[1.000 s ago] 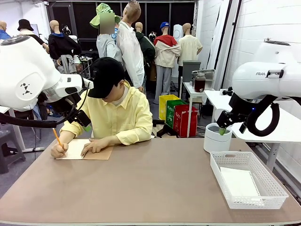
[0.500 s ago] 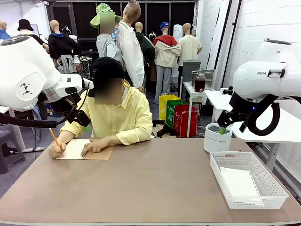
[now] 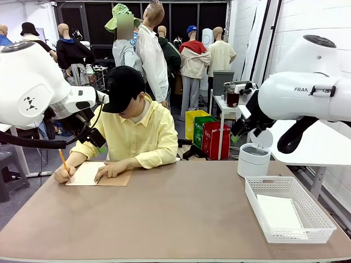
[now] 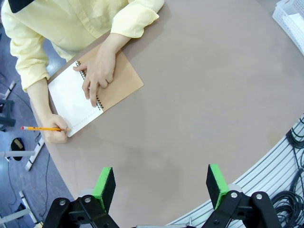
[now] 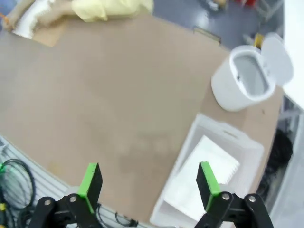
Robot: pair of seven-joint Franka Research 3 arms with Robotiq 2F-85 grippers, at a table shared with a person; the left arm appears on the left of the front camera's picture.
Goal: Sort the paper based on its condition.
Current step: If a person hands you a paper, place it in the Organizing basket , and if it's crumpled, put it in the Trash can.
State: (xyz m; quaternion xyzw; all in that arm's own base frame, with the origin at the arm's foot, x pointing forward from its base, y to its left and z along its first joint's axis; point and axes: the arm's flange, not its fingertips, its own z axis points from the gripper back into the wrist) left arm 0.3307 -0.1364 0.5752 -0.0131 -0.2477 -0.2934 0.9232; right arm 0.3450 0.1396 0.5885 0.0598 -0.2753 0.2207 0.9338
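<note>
I'm looking at a matte brown-grey table (image 3: 175,213) with a pale near edge. At its far left lies an open spiral-bound notebook with a tan cover (image 3: 118,178), white page up. At the far right stands a white cylindrical bin (image 3: 253,161), its lid tipped open. Nearer me on the right sits a white mesh plastic basket (image 3: 255,208), close to the bin but not touching it.

Motion blur smears the right wrist view: the white plastic mesh basket (image 5: 235,134) shows no mesh, and the right claw (image 5: 148,179) partly hides the thin white paper sheet (image 5: 223,159) inside it. The left wrist view's corner cuts the basket off. Far from the basket, the open page of the tan-covered spiral notebook (image 3: 85,174) is too small to read.
</note>
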